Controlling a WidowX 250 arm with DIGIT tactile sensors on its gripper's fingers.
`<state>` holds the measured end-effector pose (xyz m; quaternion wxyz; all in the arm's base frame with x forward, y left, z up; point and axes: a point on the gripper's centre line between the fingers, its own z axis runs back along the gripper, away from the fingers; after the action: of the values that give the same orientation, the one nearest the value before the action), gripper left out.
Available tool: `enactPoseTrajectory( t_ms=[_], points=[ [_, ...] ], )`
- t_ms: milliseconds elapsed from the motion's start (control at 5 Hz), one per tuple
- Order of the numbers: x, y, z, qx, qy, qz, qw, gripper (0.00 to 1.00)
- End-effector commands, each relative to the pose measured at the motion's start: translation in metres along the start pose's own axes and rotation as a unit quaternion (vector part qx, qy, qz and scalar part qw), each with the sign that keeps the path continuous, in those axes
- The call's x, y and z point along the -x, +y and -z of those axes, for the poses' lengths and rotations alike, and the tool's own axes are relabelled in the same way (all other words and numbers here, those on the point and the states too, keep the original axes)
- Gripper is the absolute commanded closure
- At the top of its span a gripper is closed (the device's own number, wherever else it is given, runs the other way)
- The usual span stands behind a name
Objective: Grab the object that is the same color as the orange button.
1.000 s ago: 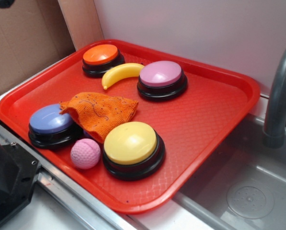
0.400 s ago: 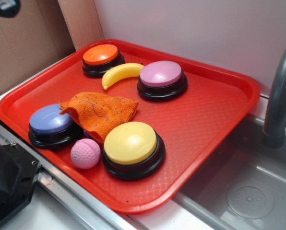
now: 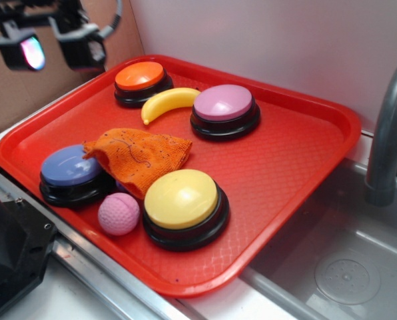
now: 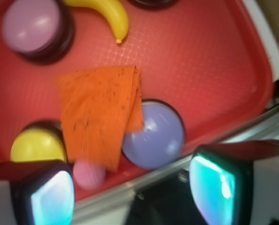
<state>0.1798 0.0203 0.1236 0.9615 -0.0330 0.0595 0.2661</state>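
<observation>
- Approach step, nothing gripped yet: gripper (image 3: 52,47) high over the tray's far-left corner, well apart from the cloth (image 3: 140,157), jaws spread wide with empty air between.
- Cloth (target, matching the orange button (image 3: 140,76)) mid-tray on the tray (image 3: 298,160), crumpled, one edge draped over the blue button (image 3: 69,167), near corner touching or just beside the yellow button (image 3: 180,198).
- Next move, by judgement: travel over the cloth's middle, descend, pinch on the raised folds clear of the buttons.
- Wrist view: cloth (image 4: 102,112) ahead of the pads (image 4: 53,197), overlapping the blue button (image 4: 156,138).
- Obstacles: blue and yellow buttons flanking the cloth, pink ball (image 3: 118,213) between them at the near edge (tight room for the fingers).
- Farther off and likely harmless: banana (image 3: 166,102), pink button (image 3: 224,103); sink (image 3: 345,267) to one side.
</observation>
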Motion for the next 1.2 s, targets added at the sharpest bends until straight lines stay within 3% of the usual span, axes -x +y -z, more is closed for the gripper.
enactPoseTrajectory(
  t_ms=[0, 200, 400, 600, 1000],
  points=[
    [-0.032, 0.005, 0.077, -0.033, 0.001, -0.027, 0.999, 0.00],
    [-0.042, 0.004, 0.097, -0.026, -0.008, -0.038, 0.999, 0.00],
    [-0.049, 0.001, 0.109, 0.013, -0.022, -0.007, 1.000, 0.00],
    [-0.052, -0.002, 0.111, 0.057, -0.033, 0.040, 0.997, 1.00],
    [-0.046, -0.004, 0.107, 0.062, -0.040, 0.027, 0.997, 1.00]
  ],
)
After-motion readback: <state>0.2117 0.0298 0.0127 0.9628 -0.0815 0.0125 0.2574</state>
